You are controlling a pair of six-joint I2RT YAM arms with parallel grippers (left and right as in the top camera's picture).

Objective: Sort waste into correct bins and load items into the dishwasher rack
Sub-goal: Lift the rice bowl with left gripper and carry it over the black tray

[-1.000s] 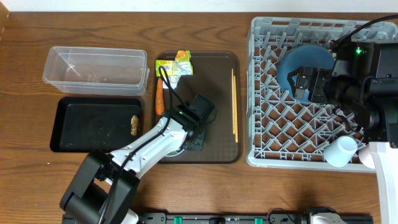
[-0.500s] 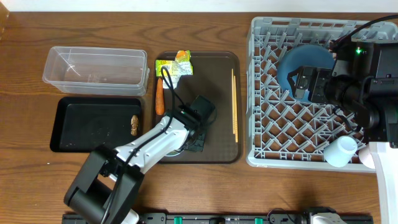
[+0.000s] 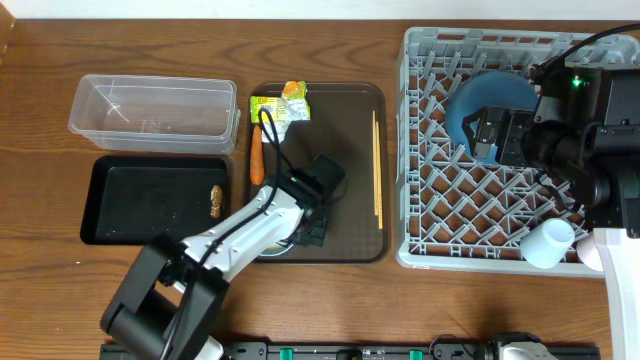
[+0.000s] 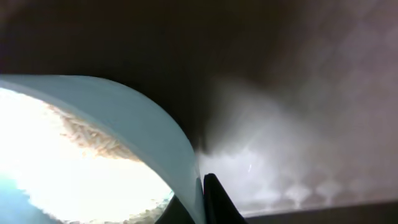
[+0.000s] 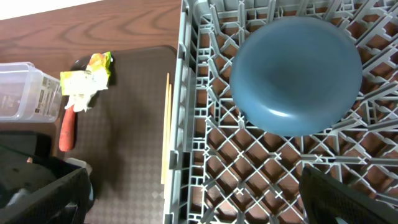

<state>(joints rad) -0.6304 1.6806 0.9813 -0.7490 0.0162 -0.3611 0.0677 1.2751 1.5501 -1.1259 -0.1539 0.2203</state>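
1. On the brown tray (image 3: 350,150), the left gripper (image 3: 306,228) is barely shifted at the white bowl (image 4: 143,118) of rice (image 4: 87,134) (its grip cannot be told), so emptying is judged pending.
2. The right gripper (image 3: 485,132) is spread empty over the blue bowl (image 5: 295,74) in the rack (image 3: 406,150).

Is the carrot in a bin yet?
No, the carrot lies along the brown serving tray's rim, beside the wrapper.

No text can be read; print on the wrapper (image 3: 280,103) seems too small to tell.
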